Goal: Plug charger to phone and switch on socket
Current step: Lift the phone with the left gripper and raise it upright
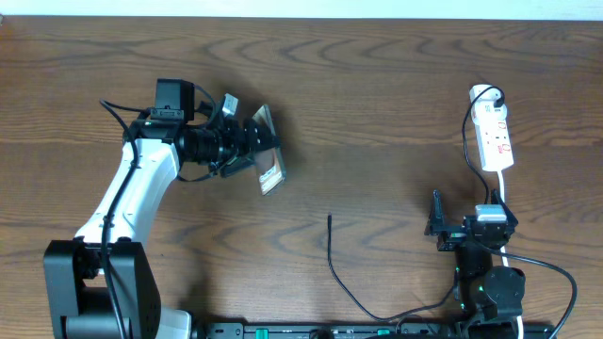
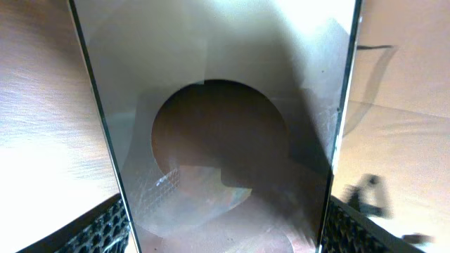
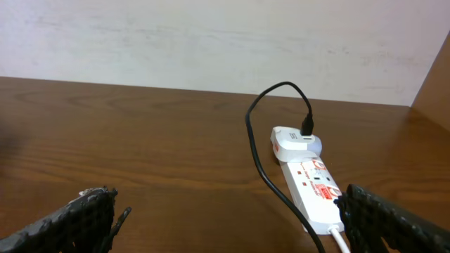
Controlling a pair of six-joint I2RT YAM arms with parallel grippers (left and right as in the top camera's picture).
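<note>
Left pincer (image 1: 254, 148) — phone (image 1: 271, 177) between its jaws

A robot test station, most likely a lab. A dark wood-grain bench (image 1: 377, 94) stands against a plain white wall (image 3: 211, 42). Two robot arms, the white-and-black left arm (image 1: 132, 188) and the black right arm (image 1: 497, 282), are mounted by a black rail (image 1: 283, 331) at the bench's front edge. A white socket (image 1: 496, 139) lies on the bench.

One phone (image 1: 270, 176), one charger (image 1: 332, 256), one socket (image 1: 496, 139), apparently one adapter (image 1: 484, 95)
</note>
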